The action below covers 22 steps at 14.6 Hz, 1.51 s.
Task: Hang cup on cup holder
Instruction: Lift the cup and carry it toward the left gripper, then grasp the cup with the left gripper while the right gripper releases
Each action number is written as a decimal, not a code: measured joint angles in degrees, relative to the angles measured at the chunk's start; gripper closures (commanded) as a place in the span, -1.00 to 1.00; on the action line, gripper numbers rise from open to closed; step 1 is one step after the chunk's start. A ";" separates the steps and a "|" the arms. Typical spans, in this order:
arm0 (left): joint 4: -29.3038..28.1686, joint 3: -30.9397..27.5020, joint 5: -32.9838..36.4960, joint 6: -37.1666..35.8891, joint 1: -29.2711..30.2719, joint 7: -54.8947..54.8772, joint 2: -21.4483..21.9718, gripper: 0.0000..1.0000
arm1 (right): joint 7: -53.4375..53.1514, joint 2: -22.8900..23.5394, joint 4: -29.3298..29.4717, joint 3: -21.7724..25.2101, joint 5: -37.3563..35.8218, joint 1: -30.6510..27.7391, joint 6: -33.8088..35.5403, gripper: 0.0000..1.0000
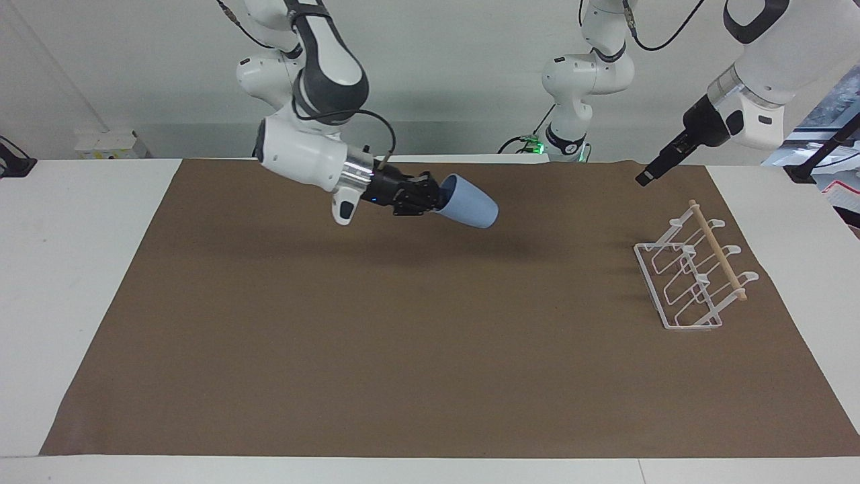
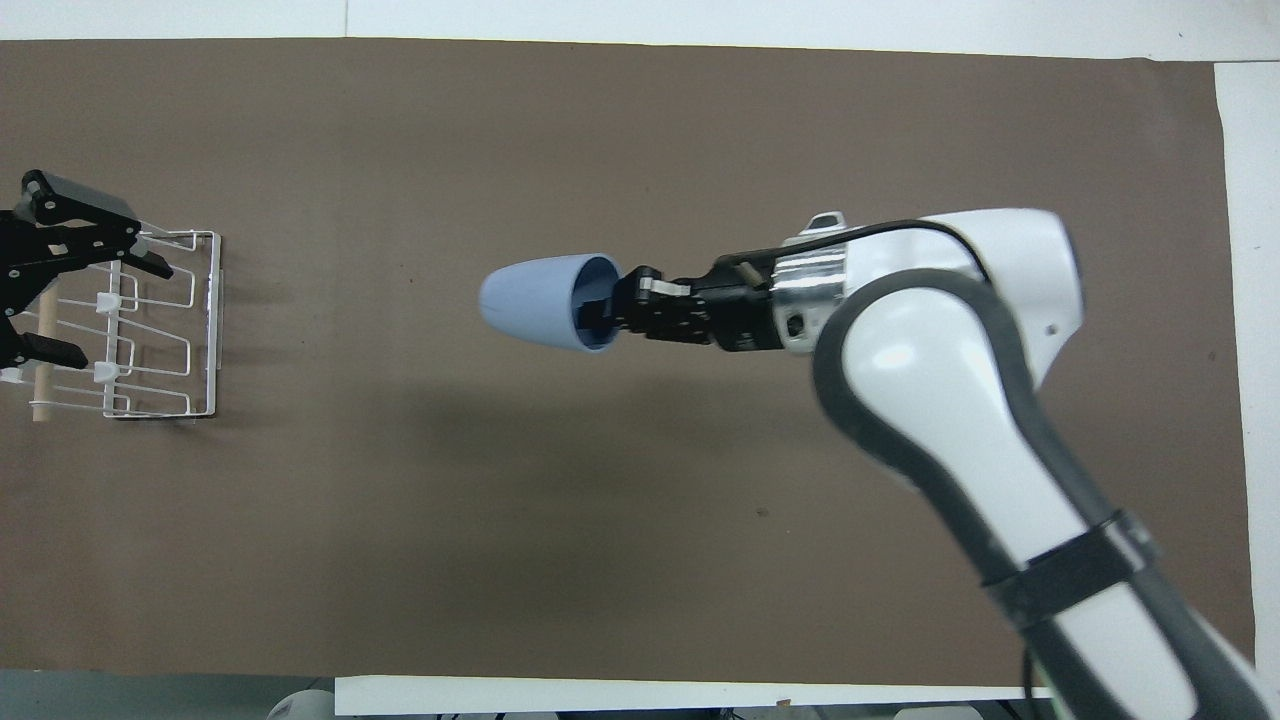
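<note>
- My right fingers [image 1: 438,193] are closed on the rim of the cup [image 1: 469,200]: one finger is inside the mouth and the other is outside on the wall.
- The cup is up in the air, not touching the counter [image 1: 80,282]. It is tipped almost on its side, with the base pointing toward the left arm's end of the counter and a little downward.
- In the overhead view, the cup [image 2: 545,303] is over the middle part of the brown mat [image 2: 640,520], and its dark shadow lies on the mat under it.
- My right arm [image 2: 960,400] comes in from its own corner and reaches across the mat to hold the cup there.
- The cup holder [image 1: 692,275] stands on the mat at the left arm's end of the counter, well apart from the cup. Its wooden dowel [image 1: 717,250] lies across the top of the white wire prongs.
- My left fingers [image 2: 60,270] hang in the air over the cup holder. In the overhead view they are spread open and hold nothing.
- In the facing view, the left fingers [image 1: 646,177] are clearly above the holder and do not touch it.
</note>
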<state>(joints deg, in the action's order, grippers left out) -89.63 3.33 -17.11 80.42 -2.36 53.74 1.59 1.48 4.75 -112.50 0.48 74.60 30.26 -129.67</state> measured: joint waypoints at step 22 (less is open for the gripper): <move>-17.72 1.38 -1.27 18.46 -15.72 40.25 4.65 1.00 | -8.83 1.15 0.26 0.38 10.70 13.58 -14.57 -0.98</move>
<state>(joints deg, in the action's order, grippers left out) -107.35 4.71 -18.38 98.88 -18.08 93.99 6.24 -7.35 5.90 -112.24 0.86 85.30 43.84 -144.23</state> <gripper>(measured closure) 0.242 0.802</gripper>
